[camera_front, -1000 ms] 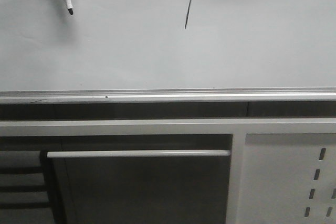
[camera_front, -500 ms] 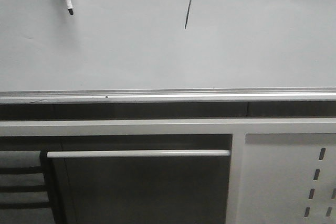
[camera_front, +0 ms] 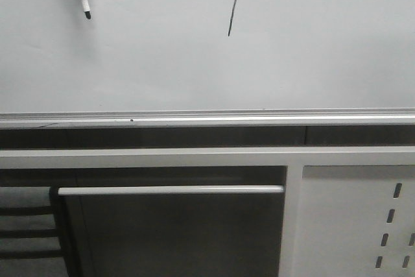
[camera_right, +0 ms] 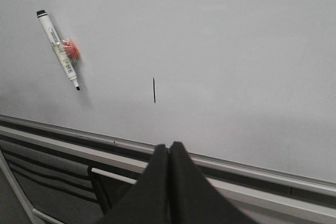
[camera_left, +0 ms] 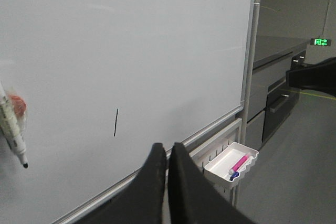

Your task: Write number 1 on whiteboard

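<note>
Right wrist view: the number 1 [camera_right: 154,90], a near-upright stroke, sits mid-whiteboard [camera_right: 236,35] above the bottom rail, directly beyond the closed, empty right hand [camera_right: 169,148]. The left hand [camera_left: 167,150] is also closed, empty.

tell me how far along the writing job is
Done: the number 1 stands on the whiteboard as a single slanted black stroke. The uncapped marker sits against the board, apart from the stroke, held by no gripper. In hand: nothing; the left gripper and right gripper are both shut and empty, off the board. Left: apparently nothing.
</note>
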`<control>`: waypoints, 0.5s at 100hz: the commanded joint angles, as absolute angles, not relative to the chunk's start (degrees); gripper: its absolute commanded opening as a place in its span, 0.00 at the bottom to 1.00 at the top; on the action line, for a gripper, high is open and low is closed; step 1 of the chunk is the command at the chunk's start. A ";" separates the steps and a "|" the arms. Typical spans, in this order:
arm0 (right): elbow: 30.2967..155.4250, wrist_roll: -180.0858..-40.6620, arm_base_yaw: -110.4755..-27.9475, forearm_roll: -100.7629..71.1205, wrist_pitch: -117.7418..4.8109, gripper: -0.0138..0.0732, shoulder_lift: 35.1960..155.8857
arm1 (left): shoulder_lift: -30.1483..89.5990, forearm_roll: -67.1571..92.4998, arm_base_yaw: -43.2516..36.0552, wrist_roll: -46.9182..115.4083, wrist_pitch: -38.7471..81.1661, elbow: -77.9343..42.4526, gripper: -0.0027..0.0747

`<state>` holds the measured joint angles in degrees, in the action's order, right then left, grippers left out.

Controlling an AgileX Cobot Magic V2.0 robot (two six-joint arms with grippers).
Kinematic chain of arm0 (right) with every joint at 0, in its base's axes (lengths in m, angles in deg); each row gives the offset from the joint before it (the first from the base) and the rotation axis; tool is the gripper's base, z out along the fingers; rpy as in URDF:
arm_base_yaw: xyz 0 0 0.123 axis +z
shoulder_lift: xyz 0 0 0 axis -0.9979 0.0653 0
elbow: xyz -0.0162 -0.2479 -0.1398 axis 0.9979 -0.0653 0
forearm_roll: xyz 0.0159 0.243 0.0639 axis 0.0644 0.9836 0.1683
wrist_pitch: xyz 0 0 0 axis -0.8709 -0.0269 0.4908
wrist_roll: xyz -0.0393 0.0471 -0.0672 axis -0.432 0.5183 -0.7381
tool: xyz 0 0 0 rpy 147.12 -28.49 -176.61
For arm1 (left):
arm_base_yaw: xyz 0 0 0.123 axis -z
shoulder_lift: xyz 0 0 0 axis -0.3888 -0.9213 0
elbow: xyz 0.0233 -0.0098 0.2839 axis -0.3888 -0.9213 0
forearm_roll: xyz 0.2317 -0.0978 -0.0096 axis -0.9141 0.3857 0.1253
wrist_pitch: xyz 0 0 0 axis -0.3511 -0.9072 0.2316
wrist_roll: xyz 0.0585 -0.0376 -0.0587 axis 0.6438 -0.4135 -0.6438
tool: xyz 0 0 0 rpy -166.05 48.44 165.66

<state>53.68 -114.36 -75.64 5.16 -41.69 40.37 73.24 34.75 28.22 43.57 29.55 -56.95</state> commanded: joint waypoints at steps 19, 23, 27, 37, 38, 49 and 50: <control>49.62 -114.45 -76.07 8.27 -46.51 0.08 36.08 | 81.58 37.66 28.28 43.41 34.04 -61.72 0.01; 49.54 -114.45 -76.07 8.27 -46.09 0.08 36.08 | 81.73 38.21 28.28 43.41 34.04 -61.74 0.01; 49.54 -114.45 -76.07 8.27 -45.65 0.08 36.08 | 81.81 38.47 28.28 43.41 34.04 -61.74 0.01; 49.54 -114.45 -76.07 8.27 -44.97 0.08 36.08 | 81.81 39.08 28.28 43.41 34.04 -61.74 0.01; 49.54 -114.45 -76.07 8.27 -44.97 0.08 36.08 | 81.81 39.21 28.28 43.41 34.04 -61.74 0.01; 49.54 -114.45 -76.07 8.35 -44.13 0.08 36.08 | 81.81 42.83 28.28 43.41 34.04 -61.74 0.01; 49.54 -114.45 -76.07 8.35 -44.12 0.08 36.08 | 81.81 43.09 28.28 43.41 34.04 -61.74 0.01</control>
